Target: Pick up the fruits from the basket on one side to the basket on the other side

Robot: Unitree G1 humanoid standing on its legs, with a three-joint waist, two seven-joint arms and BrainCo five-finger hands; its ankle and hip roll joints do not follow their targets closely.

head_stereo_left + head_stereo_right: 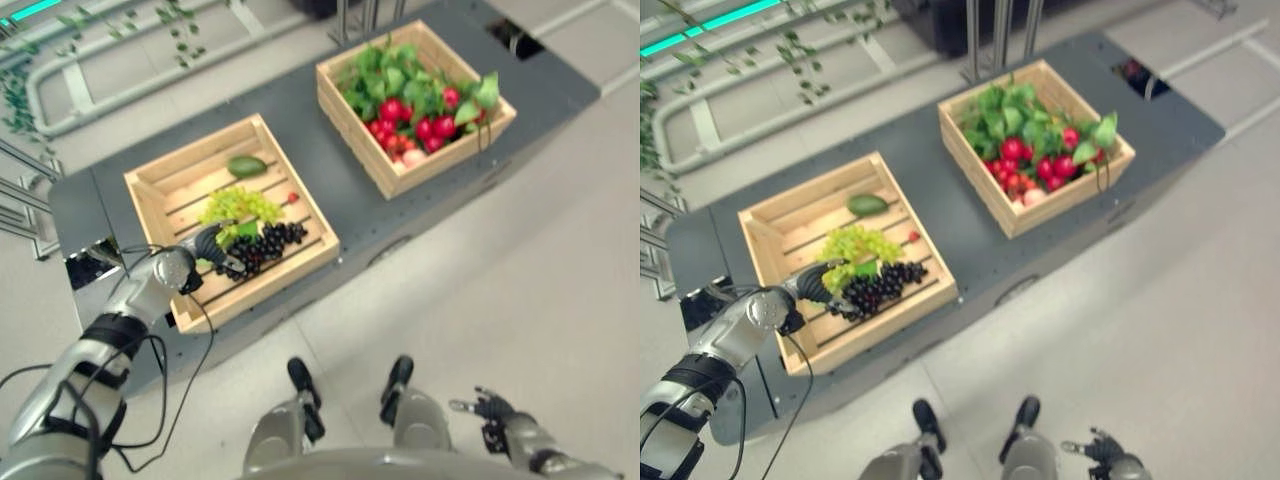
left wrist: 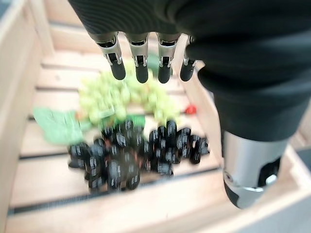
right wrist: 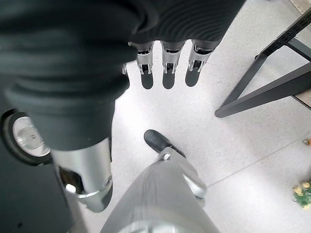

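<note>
while left hand (image 1: 212,243) hovers, fingers straight | black grapes (image 1: 265,246) lie lengthwise along slats; right hand (image 1: 490,410) relaxed

No text, label, number or sign can be read on the 2 wooden crates (image 1: 232,225), on the fruit in them, on the grey table (image 1: 340,205) or on the floor.
</note>
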